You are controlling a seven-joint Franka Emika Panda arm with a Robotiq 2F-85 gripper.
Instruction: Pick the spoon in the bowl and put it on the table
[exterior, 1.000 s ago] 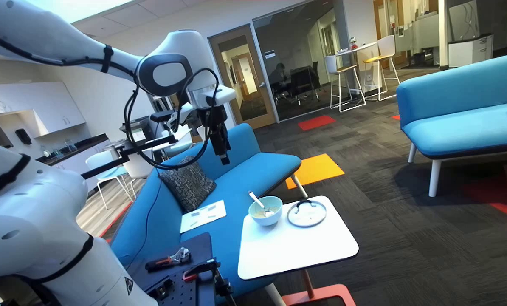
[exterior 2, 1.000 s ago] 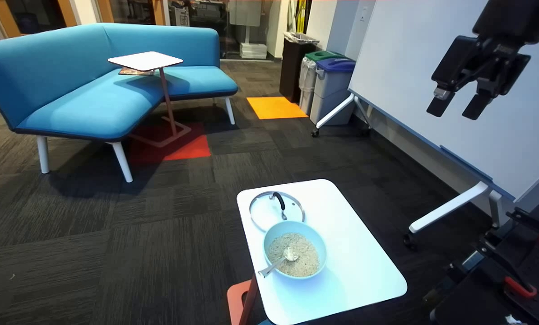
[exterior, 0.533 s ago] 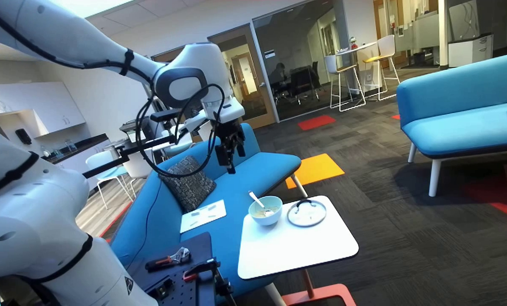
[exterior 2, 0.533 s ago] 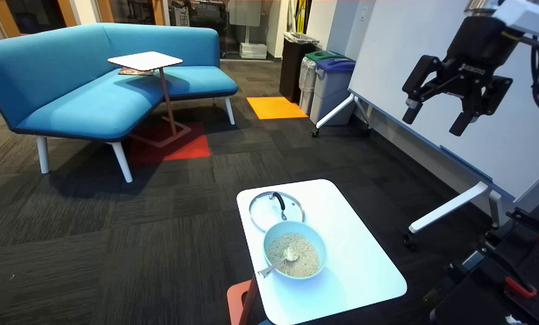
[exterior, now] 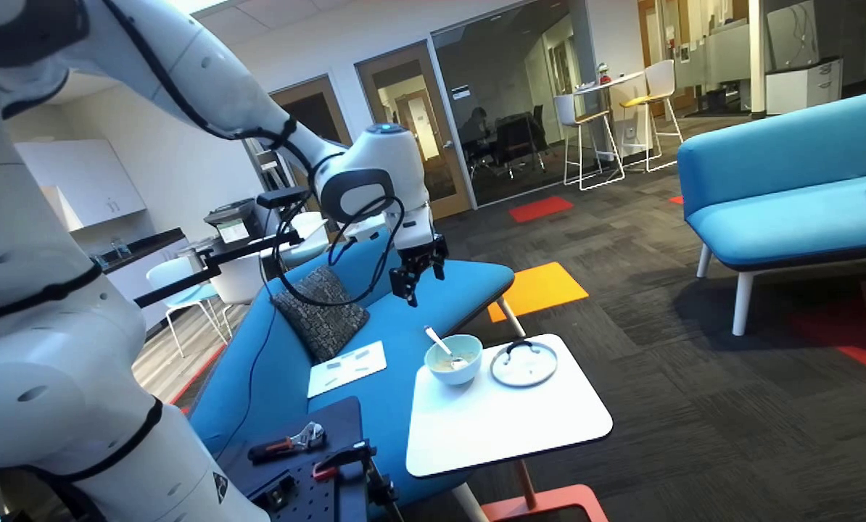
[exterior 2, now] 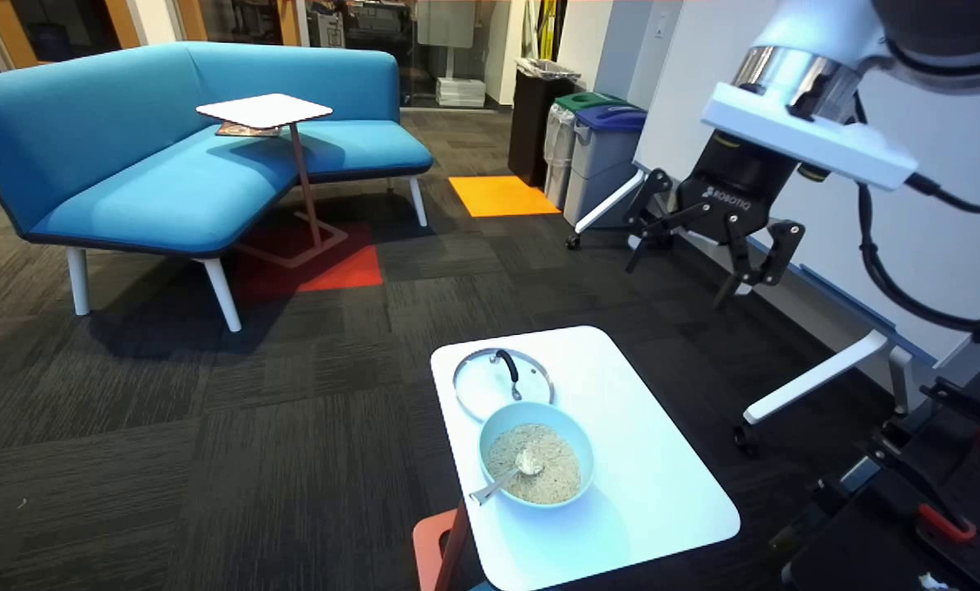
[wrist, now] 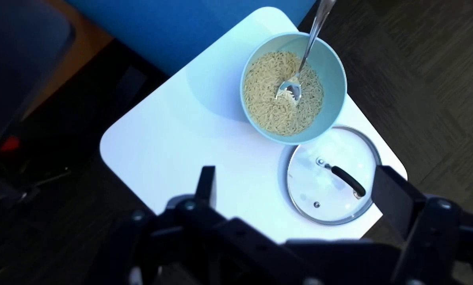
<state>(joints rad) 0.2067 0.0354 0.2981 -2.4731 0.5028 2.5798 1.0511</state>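
The hand point(exterior 2: 677, 283) hangs in the air, a little tilted, tips pointing down, and its 2 black fingers point(wrist: 206, 186) stand wide apart. It has hold of nothing: I see only air between the tips, and in both exterior views it is well apart from everything on the white surface point(exterior 2: 646, 460).

The spoon point(wrist: 294, 85) is in the bowl point(wrist: 334, 89), its head down in pale, rice-like grain point(wrist: 270, 95), its handle leaning over the rim and out past it. The bowl, light blue to my eye, stands upright near 1 rounded corner of the surface. Just beside it lies a clear round lid point(wrist: 311, 186) with a metal rim and a black handle; whether lid and bowl touch, I cannot tell. In the wrist view 1 fingertip cuts across the lid's edge, but only by the angle.

In an exterior view a blue sofa point(exterior: 397, 341) runs alongside the surface, with a grey patterned cushion point(exterior: 328, 326) leaning on its back. Over by the base of the white arm point(exterior: 77, 362), a wrench point(exterior: 288, 444) lies on a dark stand point(exterior: 335, 417).
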